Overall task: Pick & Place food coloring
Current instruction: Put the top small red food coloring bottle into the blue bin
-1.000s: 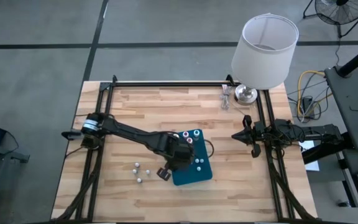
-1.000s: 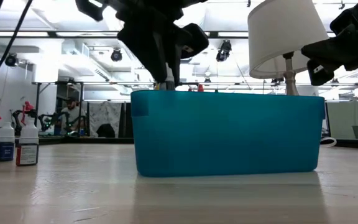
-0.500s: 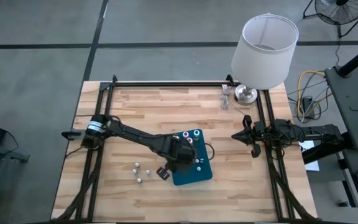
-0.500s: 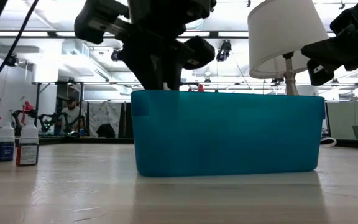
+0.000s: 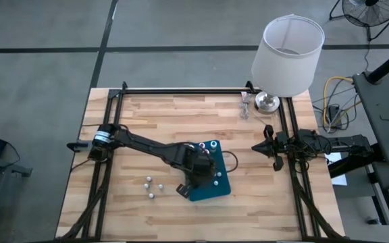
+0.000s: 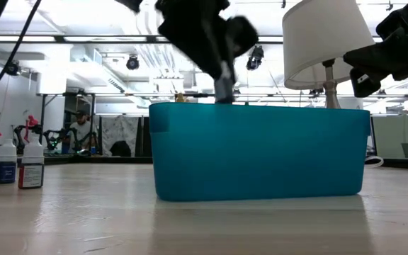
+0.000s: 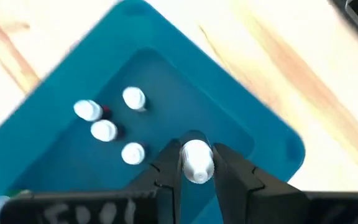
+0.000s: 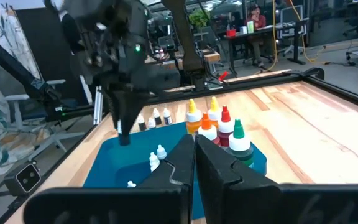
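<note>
Food coloring bottle (image 7: 196, 162) sits pinched in my left gripper (image 7: 195, 167) above the teal tray (image 7: 260, 134) mid-desk; right gripper (image 5: 273, 148) rests closed at the right edge.

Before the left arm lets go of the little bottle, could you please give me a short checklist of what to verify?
1. Left gripper shut on a small bottle: ok.
2. Gripper above the teal tray, not the bare table: ok.
3. Spot under the bottle free of the four small bottles already in the tray: ok, they sit off to one side.
4. Bottle low enough to release without tipping: cannot tell.
5. Right gripper parked at the table's right edge, out of the way: ok.
6. Four bottles left on the table: not ok yet.
</note>
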Robot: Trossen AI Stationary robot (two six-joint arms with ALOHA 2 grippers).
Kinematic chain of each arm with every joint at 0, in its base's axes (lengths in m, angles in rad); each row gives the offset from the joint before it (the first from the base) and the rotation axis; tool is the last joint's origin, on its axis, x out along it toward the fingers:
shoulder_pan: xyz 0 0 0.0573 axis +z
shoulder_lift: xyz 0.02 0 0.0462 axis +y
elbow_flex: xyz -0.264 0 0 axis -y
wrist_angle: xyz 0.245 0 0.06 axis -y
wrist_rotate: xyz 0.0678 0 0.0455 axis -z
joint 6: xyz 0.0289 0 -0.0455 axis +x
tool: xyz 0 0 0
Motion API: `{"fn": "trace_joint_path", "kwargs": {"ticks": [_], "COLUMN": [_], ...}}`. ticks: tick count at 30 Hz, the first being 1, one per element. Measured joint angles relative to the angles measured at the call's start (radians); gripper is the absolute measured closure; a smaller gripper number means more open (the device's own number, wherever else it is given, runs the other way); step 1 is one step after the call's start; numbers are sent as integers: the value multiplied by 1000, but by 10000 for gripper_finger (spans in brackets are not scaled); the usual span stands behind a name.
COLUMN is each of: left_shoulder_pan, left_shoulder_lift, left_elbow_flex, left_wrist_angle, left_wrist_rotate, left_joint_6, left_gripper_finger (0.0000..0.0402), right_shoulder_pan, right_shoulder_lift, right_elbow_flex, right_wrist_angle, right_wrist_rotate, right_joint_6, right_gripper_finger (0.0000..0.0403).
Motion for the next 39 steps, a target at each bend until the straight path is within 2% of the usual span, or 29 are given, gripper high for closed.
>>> {"fn": "trace_joint_path", "kwargs": {"ticks": [10, 20, 28, 32, 39], "left_shoulder_pan": [2, 2, 3, 7, 19], "left_shoulder_lift": [5, 7, 57, 109, 248], "left_elbow_flex": [117, 148, 169, 245, 442], "left_wrist_angle": [-32, -59, -73, -100, -257], "left_wrist_rotate": [-5, -8, -11, -11, -11], "left_joint_6": [-61, -107, -126, -126, -125], "left_gripper_finger": [353, 353, 353, 353, 353], "right_shoulder_pan": [0, 0, 0, 0, 0], "right_shoulder_lift": [0, 0, 0, -1, -1], "right_elbow_flex": [0, 0, 0, 0, 0], "right_wrist_angle": [0, 0, 0, 0, 0], "right_wrist_rotate": [0, 0, 0, 0, 0], "right_joint_6": [0, 0, 0, 0, 0], "right_gripper_finger": [394, 394, 394, 394, 394]}}
